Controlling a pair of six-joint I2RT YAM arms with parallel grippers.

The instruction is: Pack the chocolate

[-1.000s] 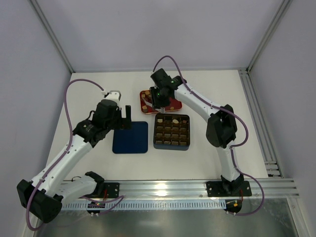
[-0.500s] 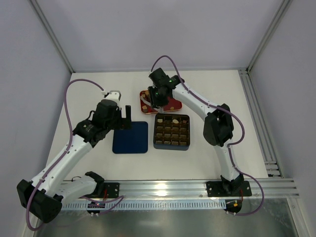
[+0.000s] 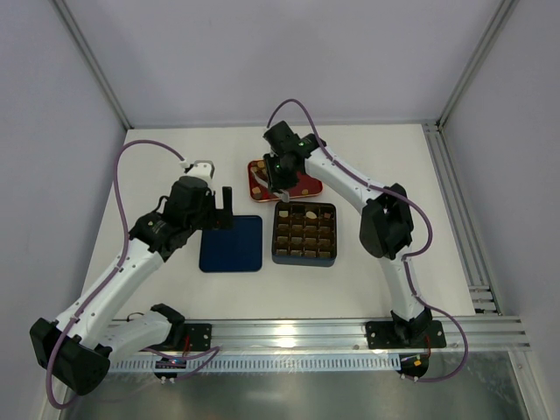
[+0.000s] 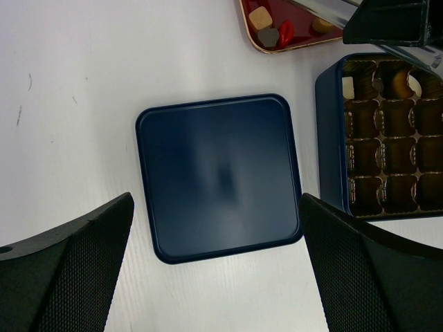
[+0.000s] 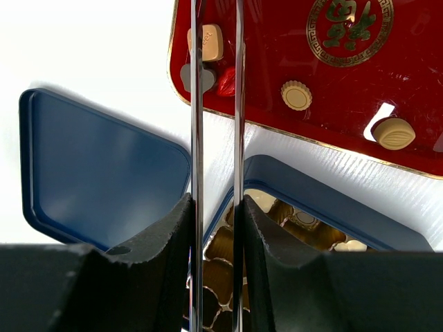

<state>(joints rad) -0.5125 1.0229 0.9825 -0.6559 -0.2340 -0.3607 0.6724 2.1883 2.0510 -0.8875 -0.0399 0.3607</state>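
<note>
Tan chocolate pieces [image 5: 296, 95] lie on the red rectangular tray [image 5: 277, 41], far-centre of the surface [image 3: 175, 157]. Right gripper [image 3: 278, 180] hangs above it — blades narrowly spaced, grasp indeterminable. Left gripper [image 4: 216, 207], spread wide, hovers over the blue square lid [image 4: 218, 176].

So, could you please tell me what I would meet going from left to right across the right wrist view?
Blue lid → right gripper's thin fingers → round chocolate → oval chocolate. The red tray and the box span too widely to place.
</note>
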